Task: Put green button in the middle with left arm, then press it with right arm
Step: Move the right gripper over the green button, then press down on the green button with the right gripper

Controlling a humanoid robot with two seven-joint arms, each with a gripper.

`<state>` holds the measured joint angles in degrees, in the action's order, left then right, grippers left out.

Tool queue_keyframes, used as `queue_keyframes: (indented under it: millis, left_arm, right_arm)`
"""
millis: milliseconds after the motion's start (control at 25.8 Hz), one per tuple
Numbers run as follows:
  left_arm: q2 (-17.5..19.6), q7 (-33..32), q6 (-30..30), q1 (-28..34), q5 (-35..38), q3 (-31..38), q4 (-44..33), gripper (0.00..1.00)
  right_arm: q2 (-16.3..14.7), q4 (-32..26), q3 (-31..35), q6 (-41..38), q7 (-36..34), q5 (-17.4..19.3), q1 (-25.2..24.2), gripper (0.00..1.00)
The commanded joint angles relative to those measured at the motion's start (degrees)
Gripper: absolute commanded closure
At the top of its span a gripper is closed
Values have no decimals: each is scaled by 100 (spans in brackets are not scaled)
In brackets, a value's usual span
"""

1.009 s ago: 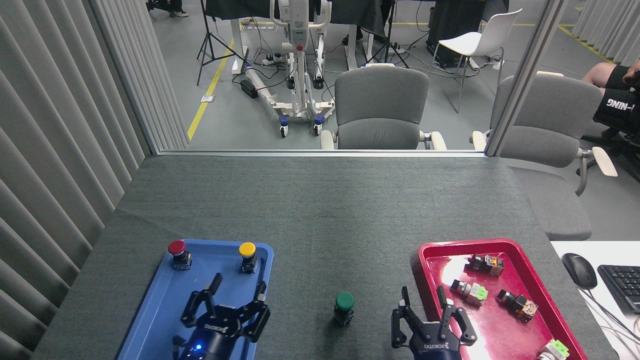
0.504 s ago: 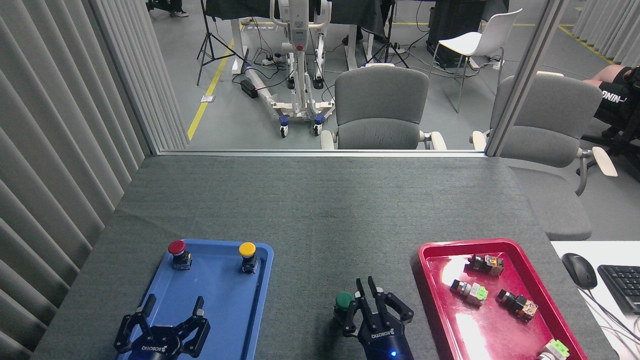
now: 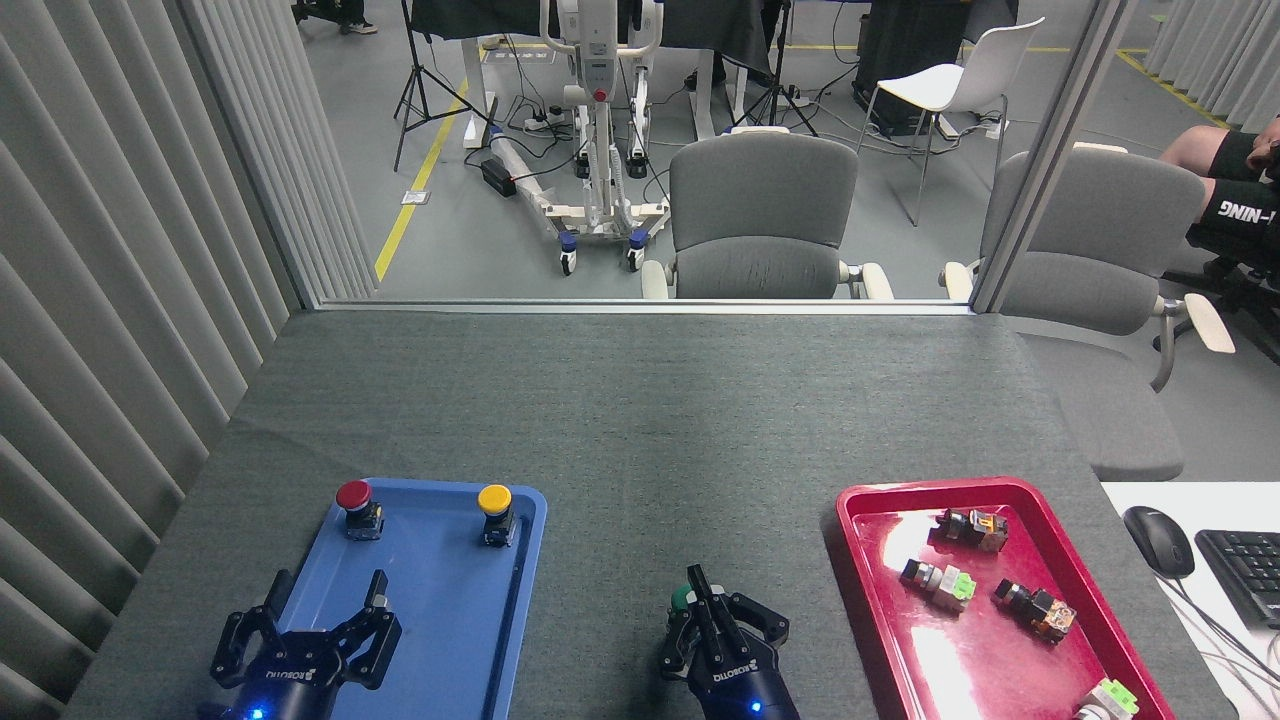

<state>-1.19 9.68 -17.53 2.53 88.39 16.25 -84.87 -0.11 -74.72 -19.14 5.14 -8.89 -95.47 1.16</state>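
Slatted grey wall panels close off the left side, running right down along the left edge of the tabletop, whose far edge meets a glass partition rail. At the near left lies the blue tray, with the red-capped button and the yellow-capped button standing upright at its far end, well apart from each other. The left gripper hovers over the tray's near left corner with its fingers spread and nothing between them; half a second ago it was slightly further right and closer to the near edge, and a second ago it was open over the near part of the tray.

Between the two trays the middle is bare dark felt, with wide open room toward the far edge. The green button stands there near the front edge, upright on its base, its axis vertical and its cap facing up; only a sliver of green shows. The right gripper sits directly over it with fingers drawn together, tips on or just above the cap; contact cannot be told. A second ago this gripper was open beside the red tray, and half a second ago it was just to the button's right.

On the right the red tray holds several small switch parts, and beyond the table's right edge are a mouse and a keyboard.
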Motion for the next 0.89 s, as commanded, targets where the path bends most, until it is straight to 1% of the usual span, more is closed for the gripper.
queue_keyframes:
  millis: [0,233,310,466,621,698,737,776,815,853]
  left_arm:
    - [58,-19,-14,-7,-103,1,75,0]
    - [66,-19,-23,19,-121,-8,67,0]
    - [145,-1,-14,19,-129,-8,75,0]
    - [172,8,-23,19,-323,-8,58,0]
    - [260,8,-5,28,-367,-17,67,0]
    - [260,8,-23,28,-367,-17,67,0]
    - [251,8,-23,28,-367,-17,58,0]
    - [251,8,-32,28,-367,-17,49,0]
    - [251,8,-32,19,-367,-17,40,0]
    - [242,8,-32,11,-367,-17,40,0]
  right_arm:
    - [2,98,-11,-31,10,-6,-2,85]
    - [19,353,-90,-31,10,-15,16,83]
    - [28,450,-108,-22,10,-6,16,83]
    - [28,538,-108,-22,10,-6,42,83]
    - [19,670,-116,-22,10,2,86,83]
    - [28,652,-125,13,-34,11,86,79]
    - [28,591,-116,22,-69,46,86,68]
    - [37,547,-108,30,-104,73,86,49]
    - [55,503,-108,83,-192,90,95,33]
    - [90,450,-108,197,-333,134,86,15]
